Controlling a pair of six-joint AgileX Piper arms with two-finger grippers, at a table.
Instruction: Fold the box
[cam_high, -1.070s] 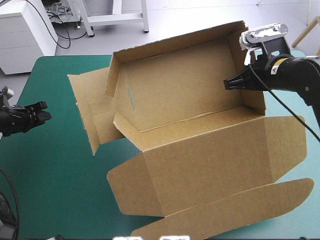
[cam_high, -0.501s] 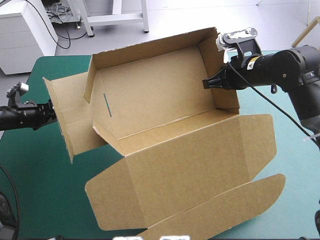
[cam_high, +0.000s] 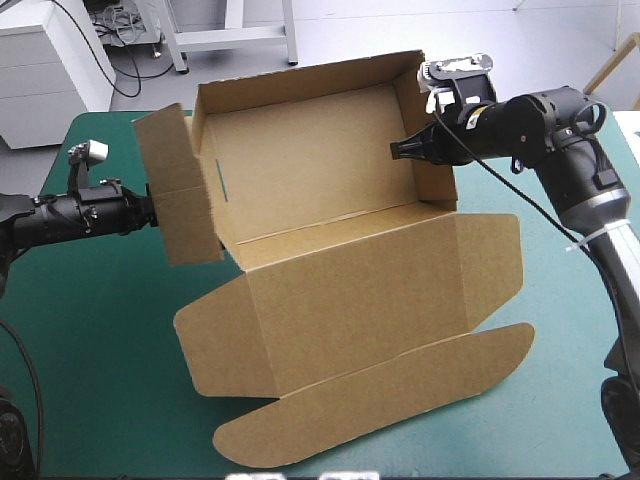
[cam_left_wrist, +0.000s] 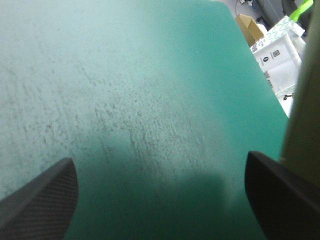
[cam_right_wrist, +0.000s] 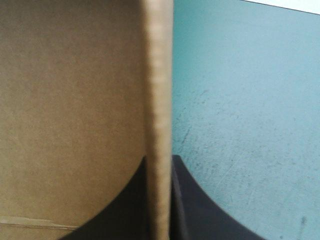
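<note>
The brown box (cam_high: 320, 170) stands as an open tray in the middle of the table, its lid (cam_high: 360, 300) lying flat toward the front with a rounded tuck flap (cam_high: 400, 400). My right gripper (cam_high: 400, 150) is shut on the box's right end wall (cam_high: 437, 150). In the right wrist view the board's edge (cam_right_wrist: 159, 100) runs between the black fingers (cam_right_wrist: 182, 200). At the box's left end, the side flap (cam_high: 175, 190) stands upright against my left gripper (cam_high: 150, 208). That gripper (cam_left_wrist: 160, 157) is open over the cover, with the flap's edge (cam_left_wrist: 302, 125) beside one finger.
Teal-green cover (cam_high: 90, 330) shows left of the box and along the right side (cam_high: 570, 330). The lid's tuck flap reaches close to the table's front edge. The box's back wall stands near the far edge.
The box has slid left and turned. My right gripper moved left with the end wall. My left gripper came in from the left, and the side flap swung upright.
</note>
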